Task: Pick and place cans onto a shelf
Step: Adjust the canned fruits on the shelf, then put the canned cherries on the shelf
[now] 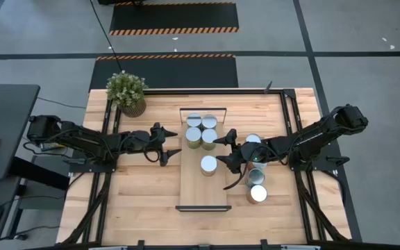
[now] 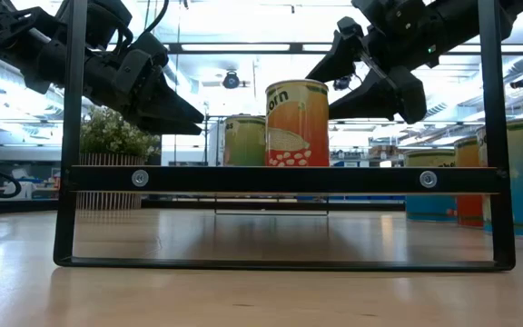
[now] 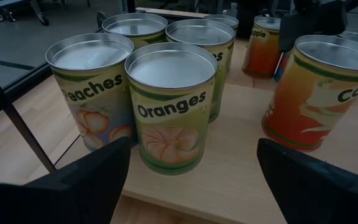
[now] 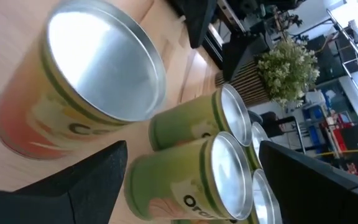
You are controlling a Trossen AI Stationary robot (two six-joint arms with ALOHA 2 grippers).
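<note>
The shelf (image 1: 201, 194) is a long light-wood board in the middle of the table. Several green-label cans (image 1: 201, 128) stand in a block at its far end; the nearest reads Oranges (image 3: 171, 109). An orange corn can (image 1: 209, 165) stands alone near the shelf's middle and also shows in the low view (image 2: 297, 123). My left gripper (image 1: 172, 146) is open and empty at the shelf's left edge, pointing at the green cans. My right gripper (image 1: 222, 154) is open and empty at the shelf's right edge, just right of the corn can (image 4: 98, 68).
Several more cans (image 1: 256, 177) stand on the table right of the shelf, under my right arm. A potted plant (image 1: 126, 92) stands at the far left corner. Dark frame rails (image 1: 288, 111) run along the table's sides. The shelf's near half (image 1: 201, 187) is bare.
</note>
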